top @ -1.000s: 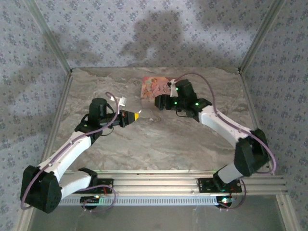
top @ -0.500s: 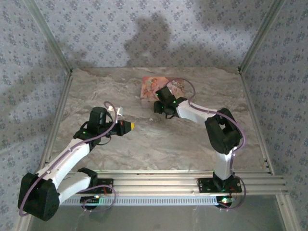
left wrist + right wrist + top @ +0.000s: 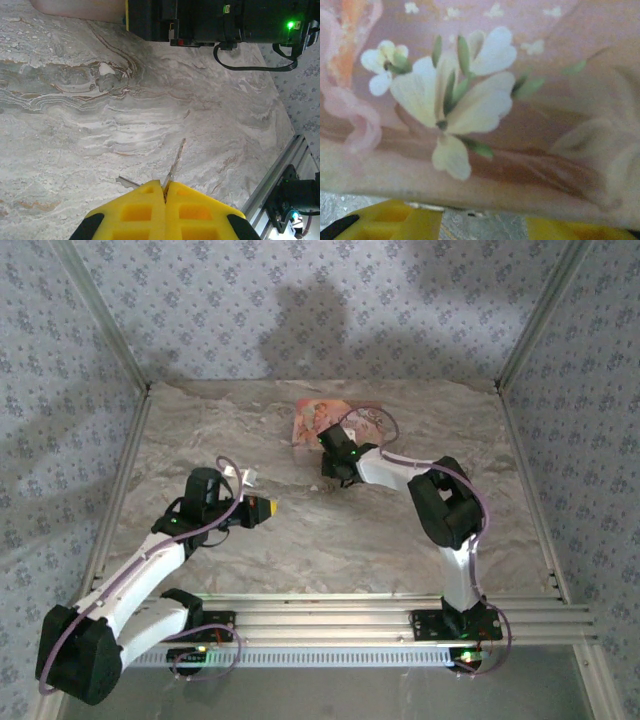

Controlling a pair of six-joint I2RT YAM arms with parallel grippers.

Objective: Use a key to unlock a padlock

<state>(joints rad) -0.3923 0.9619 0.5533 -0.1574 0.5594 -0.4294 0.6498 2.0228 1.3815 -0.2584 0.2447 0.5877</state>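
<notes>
Yellow-fingered left gripper: pads pressed together, clamped on a thin metal key. The blade juts forward at a slant above the marble table, and a second, toothed key blade sticks out beside the fingertips.

Right gripper: fingers apart with bare table between them, set low at the near edge of the pink box. Whether it touches the box cannot be told.

Padlock: too small to pick out, so its place cannot be told; possibly by the box.

Step in hand, by judgement: key secured, lock not yet steadied.

Next move calls for the right gripper to hold the lock with its keyhole exposed, then a fine, straight insertion of the key.
</notes>
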